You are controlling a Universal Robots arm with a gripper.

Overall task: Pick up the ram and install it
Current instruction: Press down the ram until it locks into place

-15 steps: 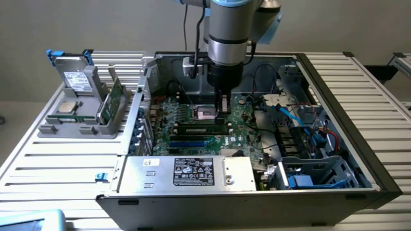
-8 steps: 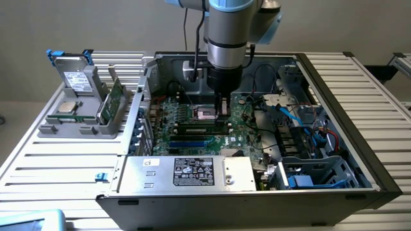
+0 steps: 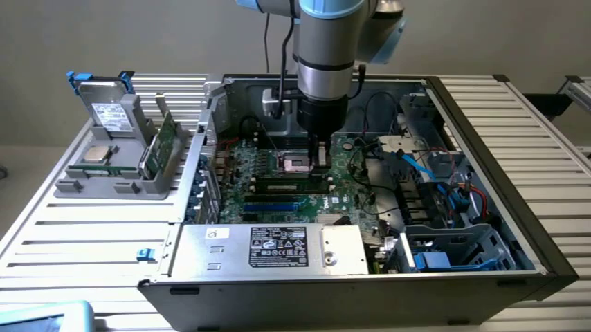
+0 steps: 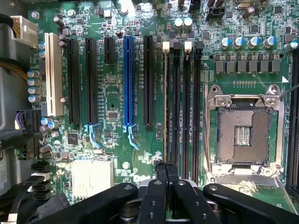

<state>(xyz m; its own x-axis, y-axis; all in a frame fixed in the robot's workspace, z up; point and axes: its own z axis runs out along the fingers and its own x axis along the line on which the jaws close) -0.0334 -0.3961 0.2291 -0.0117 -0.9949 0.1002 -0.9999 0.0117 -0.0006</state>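
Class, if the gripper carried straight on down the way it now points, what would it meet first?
Most likely the black memory slots on the motherboard, just beside the empty processor socket; the shut gripper hangs over them, though depth is unclear.

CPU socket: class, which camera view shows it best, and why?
The wrist view: the CPU socket lies open and close, contacts and metal frame clear. In the exterior view the socket is small, with the arm partly in front.

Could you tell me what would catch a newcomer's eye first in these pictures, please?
The robot arm stands out, reaching straight down into the open computer case, its gripper with jaws shut just above the motherboard's memory slots. Beside them lies the bare processor socket. On the exterior view's left, a grey holder carries spare parts, including an upright green card.
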